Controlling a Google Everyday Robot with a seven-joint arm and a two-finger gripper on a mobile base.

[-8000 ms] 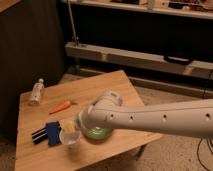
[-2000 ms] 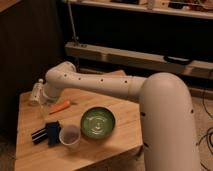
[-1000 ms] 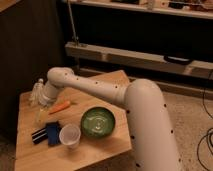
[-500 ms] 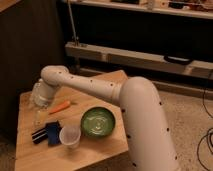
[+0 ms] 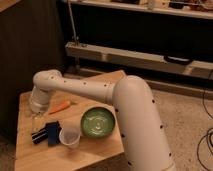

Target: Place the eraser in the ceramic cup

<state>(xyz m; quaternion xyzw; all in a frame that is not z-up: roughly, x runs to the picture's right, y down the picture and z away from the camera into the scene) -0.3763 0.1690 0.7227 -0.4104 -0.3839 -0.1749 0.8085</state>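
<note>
The tool point(image 5: 38, 120) hangs over the left side of the surface point(image 5: 25, 102), fingers spread and seemingly empty (they are hard to make out). Just below it the eraser point(image 5: 50, 134) lies flat, beside the ceramic cup point(image 5: 69, 138).

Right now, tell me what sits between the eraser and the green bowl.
The ceramic cup, in the camera view; the hand hangs open just above the eraser, at its black-barred end.
</note>
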